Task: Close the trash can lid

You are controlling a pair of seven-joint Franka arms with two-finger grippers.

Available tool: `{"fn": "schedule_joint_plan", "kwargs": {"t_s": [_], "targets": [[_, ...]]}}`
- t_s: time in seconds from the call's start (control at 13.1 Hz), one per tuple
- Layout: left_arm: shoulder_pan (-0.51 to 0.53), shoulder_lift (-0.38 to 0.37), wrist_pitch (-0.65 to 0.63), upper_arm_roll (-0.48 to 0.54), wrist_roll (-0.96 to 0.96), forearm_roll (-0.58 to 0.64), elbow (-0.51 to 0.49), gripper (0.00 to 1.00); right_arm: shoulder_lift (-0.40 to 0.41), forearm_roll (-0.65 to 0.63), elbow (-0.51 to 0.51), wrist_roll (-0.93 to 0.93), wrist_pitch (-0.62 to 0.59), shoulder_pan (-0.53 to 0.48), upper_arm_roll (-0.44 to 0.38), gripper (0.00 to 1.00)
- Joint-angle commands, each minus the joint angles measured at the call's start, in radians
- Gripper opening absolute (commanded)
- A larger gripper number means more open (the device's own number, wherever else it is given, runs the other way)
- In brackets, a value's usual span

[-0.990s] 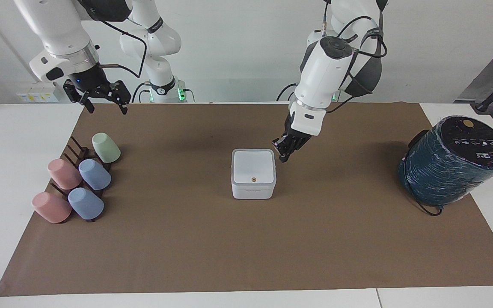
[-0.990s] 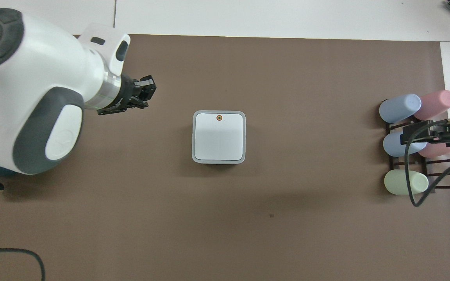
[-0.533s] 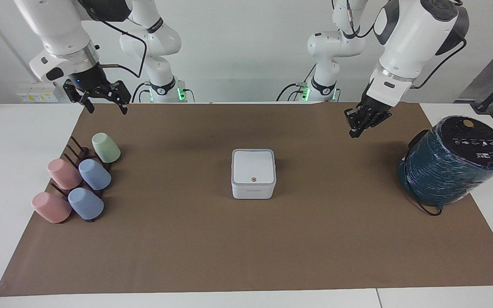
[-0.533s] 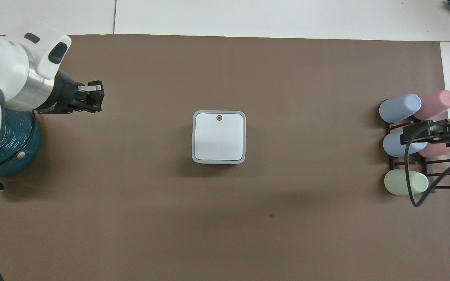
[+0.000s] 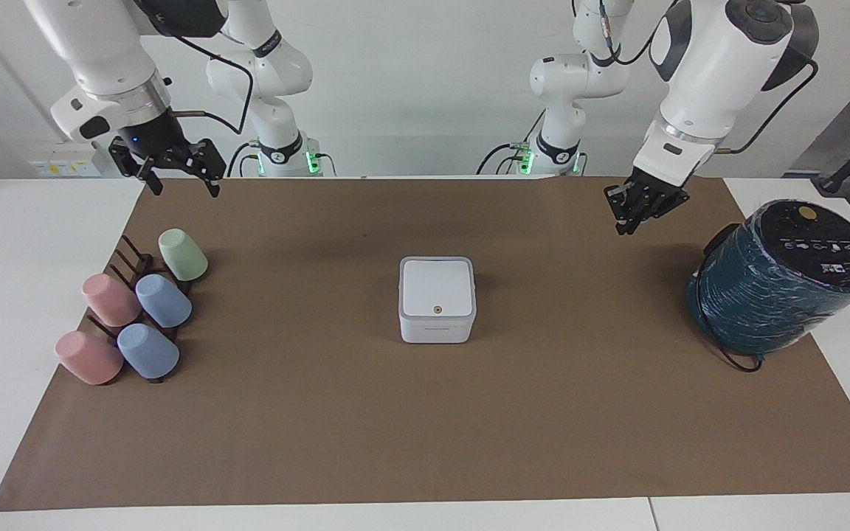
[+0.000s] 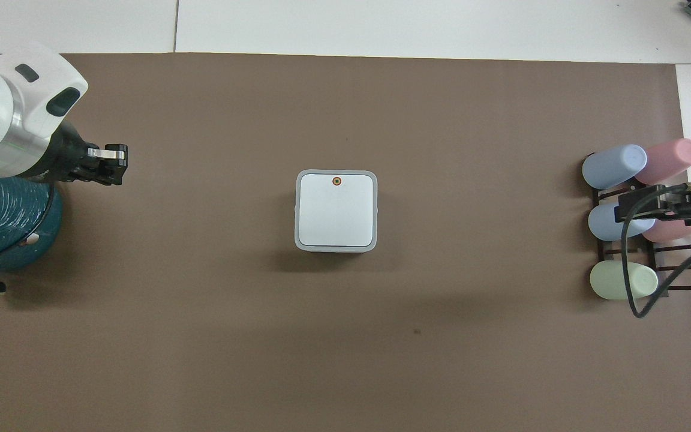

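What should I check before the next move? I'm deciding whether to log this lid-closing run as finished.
1. White square hinged lid flat on the small white square plastic trash can: ok.
2. Left gripper clear of the can, up over the brown mat: ok.
3. Right gripper waiting, empty, fingers open: ok.
4. Lid latched: cannot tell.
5. Pastel cups on the dark rack undisturbed: ok.

The faint grey lettering on the trash can (image 5: 437, 328) cannot be read.
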Motion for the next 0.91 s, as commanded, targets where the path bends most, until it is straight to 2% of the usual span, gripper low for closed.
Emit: {"fn": "schedule_joint_plan", "kwargs": {"t_s": [0.0,0.15,0.3,0.38,0.46,0.84], "targets": [[0.011,-0.027,-0.013,-0.003,0.031,0.037,-0.015,0.22,-0.016,0.019,-0.013,-0.021,0.0,-0.013,0.004,1.0],[0.009,-0.025,0.006,-0.003,0.066,0.06,-0.013,0.26,-0.016,0.019,-0.013,-0.021,0.0,-0.013,0.004,1.0],[0.009,-0.025,0.042,-0.003,0.071,0.059,-0.016,0.73,-0.016,0.019,-0.013,-0.021,0.0,-0.013,0.004,1.0],[0.011,-0.024,0.058,-0.003,0.068,0.059,-0.016,0.92,-0.016,0.018,-0.013,-0.021,0.0,-0.013,0.004,1.0],[0.011,-0.022,0.072,-0.003,0.068,0.059,-0.016,1.0,-0.016,0.013,-0.015,-0.021,0.0,-0.013,0.004,1.0],[0.024,-0.021,0.079,-0.003,0.069,0.056,-0.013,1.0,-0.016,0.013,-0.015,-0.021,0.0,-0.013,0.004,1.0]]}}
